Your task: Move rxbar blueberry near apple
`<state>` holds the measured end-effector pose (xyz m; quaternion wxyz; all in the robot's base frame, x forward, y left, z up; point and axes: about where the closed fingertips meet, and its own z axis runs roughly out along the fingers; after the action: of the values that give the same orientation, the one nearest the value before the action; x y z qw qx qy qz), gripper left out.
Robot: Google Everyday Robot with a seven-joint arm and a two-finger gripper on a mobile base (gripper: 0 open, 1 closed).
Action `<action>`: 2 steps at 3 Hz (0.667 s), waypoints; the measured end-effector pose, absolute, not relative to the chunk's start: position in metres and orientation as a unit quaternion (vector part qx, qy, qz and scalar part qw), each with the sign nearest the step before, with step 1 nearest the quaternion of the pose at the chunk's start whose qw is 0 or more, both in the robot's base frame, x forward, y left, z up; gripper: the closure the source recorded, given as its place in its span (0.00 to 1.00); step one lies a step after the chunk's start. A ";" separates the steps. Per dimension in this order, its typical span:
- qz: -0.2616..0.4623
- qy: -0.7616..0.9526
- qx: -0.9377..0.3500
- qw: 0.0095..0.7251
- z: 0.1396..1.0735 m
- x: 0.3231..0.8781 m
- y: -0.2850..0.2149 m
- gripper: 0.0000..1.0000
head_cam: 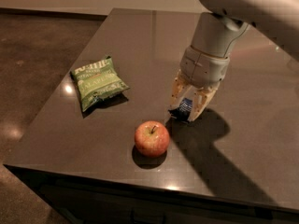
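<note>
The red apple (pixel 152 138) with yellowish patches and a short stem sits on the dark table near its front edge. My gripper (pixel 186 108) points down just right of and behind the apple, its tips a little above the table surface. It is opening around the rxbar blueberry (pixel 185 107), a small dark blue wrapper seen between the two pale fingers. The bar's lower end is close to or touching the table, a short gap from the apple.
A green chip bag (pixel 96 81) lies on the left part of the table (pixel 140 45). The table's front edge runs just below the apple, and its left edge is beside the bag. The arm's shadow falls to the right of the apple.
</note>
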<state>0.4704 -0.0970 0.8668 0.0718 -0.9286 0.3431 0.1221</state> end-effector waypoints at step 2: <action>0.108 0.345 -0.928 0.086 0.866 0.479 -0.091 0.00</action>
<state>0.4794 -0.0912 0.8659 0.0864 -0.9284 0.3450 0.1078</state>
